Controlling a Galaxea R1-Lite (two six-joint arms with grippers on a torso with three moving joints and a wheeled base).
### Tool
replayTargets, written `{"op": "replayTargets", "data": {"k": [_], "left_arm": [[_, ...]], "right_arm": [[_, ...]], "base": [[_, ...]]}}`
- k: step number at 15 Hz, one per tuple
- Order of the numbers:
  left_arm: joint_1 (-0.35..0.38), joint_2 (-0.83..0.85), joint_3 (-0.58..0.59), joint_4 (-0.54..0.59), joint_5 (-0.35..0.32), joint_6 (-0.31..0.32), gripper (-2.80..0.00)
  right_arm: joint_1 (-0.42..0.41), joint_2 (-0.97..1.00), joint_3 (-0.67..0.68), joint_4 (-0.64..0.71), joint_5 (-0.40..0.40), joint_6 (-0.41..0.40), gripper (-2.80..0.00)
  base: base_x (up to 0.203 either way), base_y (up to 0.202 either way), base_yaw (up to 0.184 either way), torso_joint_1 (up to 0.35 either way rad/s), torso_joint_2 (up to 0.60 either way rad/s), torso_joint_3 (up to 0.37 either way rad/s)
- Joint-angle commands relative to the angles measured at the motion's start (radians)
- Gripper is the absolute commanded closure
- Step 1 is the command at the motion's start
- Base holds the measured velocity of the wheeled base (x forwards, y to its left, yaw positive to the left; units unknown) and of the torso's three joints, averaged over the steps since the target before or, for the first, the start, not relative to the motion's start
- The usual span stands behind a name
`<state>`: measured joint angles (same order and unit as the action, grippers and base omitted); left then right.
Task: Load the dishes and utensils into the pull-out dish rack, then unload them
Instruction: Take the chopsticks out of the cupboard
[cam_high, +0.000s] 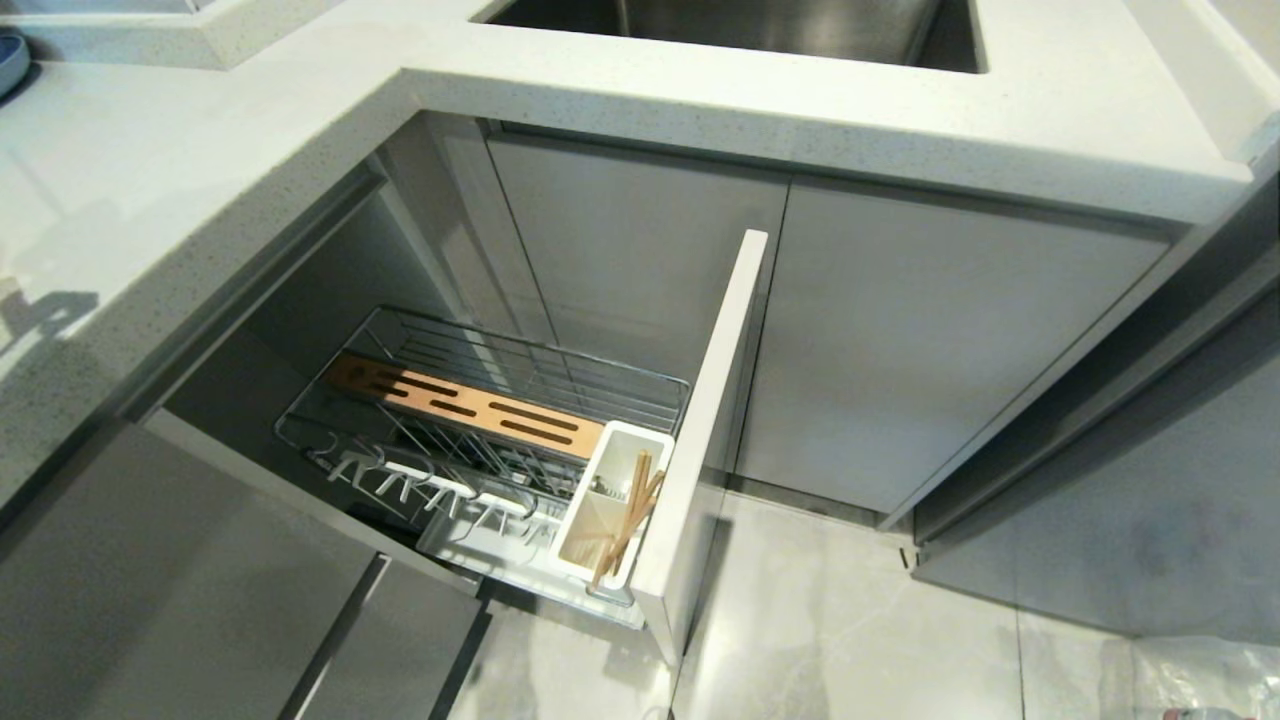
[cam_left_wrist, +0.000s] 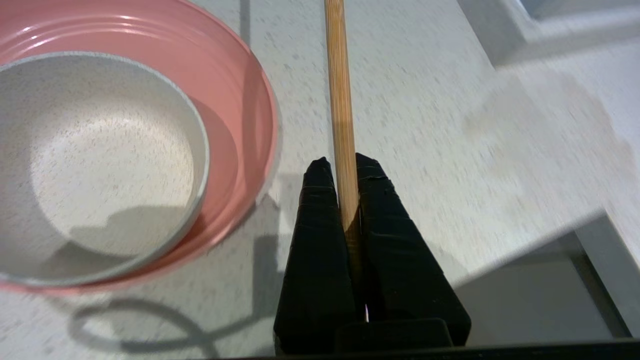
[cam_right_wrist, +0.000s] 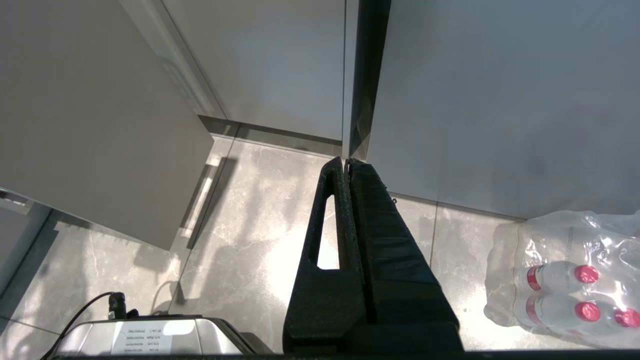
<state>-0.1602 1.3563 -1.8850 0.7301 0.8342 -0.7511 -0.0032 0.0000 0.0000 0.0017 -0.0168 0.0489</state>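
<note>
The left tool is clamped tight on 1 long, pale wooden chopstick above the speckled bench, beside the off-white bowl resting on a pink plate. Other chopsticks stand in the pulled-out dish rack's white cup. The right tool hangs fully closed and empty over the floor.

White label on robot base, print too small to read
</note>
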Motion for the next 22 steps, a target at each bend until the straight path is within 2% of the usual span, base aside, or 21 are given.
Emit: {"op": "replayTargets", "data": {"k": [1,5,9,14,17,22], "left_arm": [[0.034,0.075,0.005,-0.021,0.023,-0.016,0.0],[0.092,0.157,0.003,-0.073,0.055,-0.086,0.0],[0.149,0.169,0.011,-0.074,0.054,-0.121,0.0],[0.219,0.17,0.04,-0.075,0.048,-0.135,0.0],[0.257,0.17,0.051,-0.075,0.04,-0.142,0.0],[0.316,0.166,0.098,-0.075,-0.027,-0.166,0.0]], "right_arm": [[0.0,0.0,0.002,0.0,0.0,0.0,0.0],[0.0,0.0,0.002,0.0,0.0,0.0,0.0],[0.0,0.0,0.002,0.0,0.0,0.0,0.0],[0.0,0.0,0.002,0.0,0.0,0.0,0.0],[0.0,0.0,0.002,0.0,0.0,0.0,0.0],[0.0,0.0,0.002,0.0,0.0,0.0,0.0]], "base": [[0.0,0.0,0.0,0.0,0.0,0.0],[0.0,0.0,0.0,0.0,0.0,0.0],[0.0,0.0,0.0,0.0,0.0,0.0],[0.0,0.0,0.0,0.0,0.0,0.0],[0.0,0.0,0.0,0.0,0.0,0.0],[0.0,0.0,0.0,0.0,0.0,0.0]]}}
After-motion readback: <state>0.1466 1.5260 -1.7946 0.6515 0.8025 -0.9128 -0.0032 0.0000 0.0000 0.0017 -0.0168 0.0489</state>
